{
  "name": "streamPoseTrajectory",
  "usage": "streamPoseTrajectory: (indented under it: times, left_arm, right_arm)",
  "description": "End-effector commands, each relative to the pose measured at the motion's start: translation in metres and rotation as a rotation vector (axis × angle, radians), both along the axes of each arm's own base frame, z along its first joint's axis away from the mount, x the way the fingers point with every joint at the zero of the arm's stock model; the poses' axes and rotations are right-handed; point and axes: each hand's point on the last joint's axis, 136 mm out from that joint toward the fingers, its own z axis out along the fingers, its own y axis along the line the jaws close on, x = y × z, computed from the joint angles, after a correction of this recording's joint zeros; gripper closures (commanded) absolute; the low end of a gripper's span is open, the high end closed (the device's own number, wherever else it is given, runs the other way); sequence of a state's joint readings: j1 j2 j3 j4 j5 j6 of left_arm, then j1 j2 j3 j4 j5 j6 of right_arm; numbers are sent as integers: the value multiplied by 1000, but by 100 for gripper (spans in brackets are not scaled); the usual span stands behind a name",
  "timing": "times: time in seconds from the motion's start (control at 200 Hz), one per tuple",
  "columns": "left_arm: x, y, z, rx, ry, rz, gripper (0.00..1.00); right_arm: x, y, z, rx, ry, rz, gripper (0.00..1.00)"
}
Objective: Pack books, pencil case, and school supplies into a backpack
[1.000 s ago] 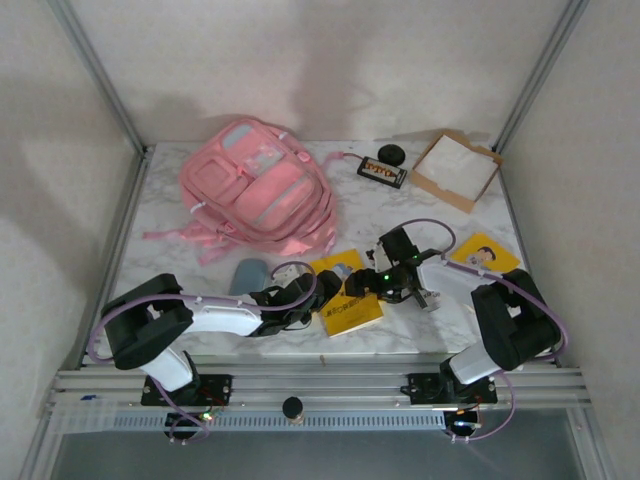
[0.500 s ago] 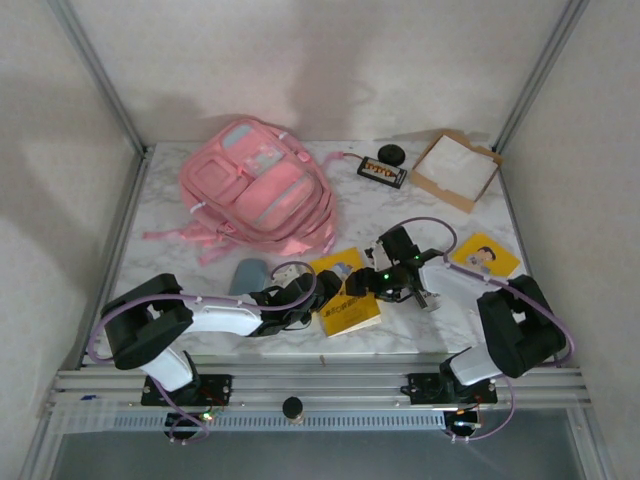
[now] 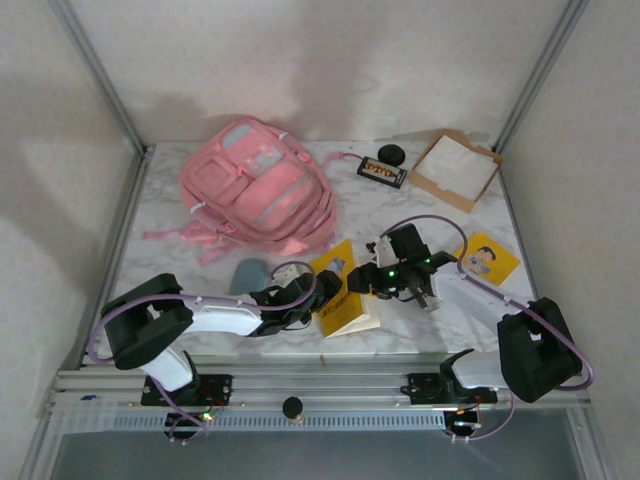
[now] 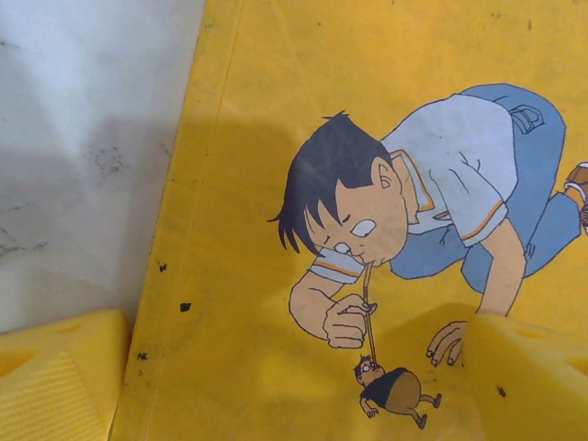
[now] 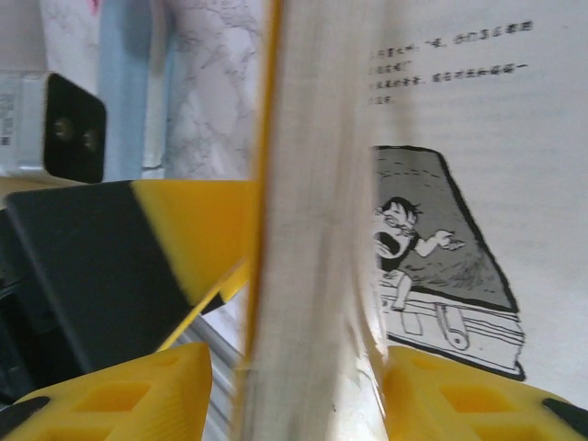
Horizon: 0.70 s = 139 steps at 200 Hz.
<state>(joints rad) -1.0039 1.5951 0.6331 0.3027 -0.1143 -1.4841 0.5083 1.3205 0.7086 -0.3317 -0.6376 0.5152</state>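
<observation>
- Left gripper [image 4: 294, 377] — fingers wide apart, just over the cover of the yellow book [image 4: 266, 119].
- Right gripper [image 5: 299, 395] — fingers astride that book's page edge; clamped or not, I can't tell.
- Book sits near centre.

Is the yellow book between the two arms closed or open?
Open. The yellow book shows a printed inside page with a comic drawing, next to its fanned page edges, in the right wrist view.

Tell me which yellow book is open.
The yellow book at centre, white pages showing at its edge; the other yellow book, near the right edge, lies flat, closed.
</observation>
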Motion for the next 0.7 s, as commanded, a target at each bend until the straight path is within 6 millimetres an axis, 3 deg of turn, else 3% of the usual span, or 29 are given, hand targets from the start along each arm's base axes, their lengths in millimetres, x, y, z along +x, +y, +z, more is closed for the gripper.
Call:
streamPoseTrajectory:
  times: [0.0, 0.275, 0.411, 0.691]
  left_arm:
    - [4, -3, -16, 1, 20, -7, 8]
    - [4, -6, -15, -6, 21, -14, 8]
    - [4, -6, -14, -4, 17, -16, 8]
    - [3, -5, -13, -5, 15, -18, 8]
  right_arm:
    - [-8, 6, 12, 61, 26, 15, 47]
    - [-3, 1, -2, -2, 33, 2, 58]
    - [3, 0, 2, -19, 10, -12, 62]
    - [4, -1, -3, -34, 16, -5, 82]
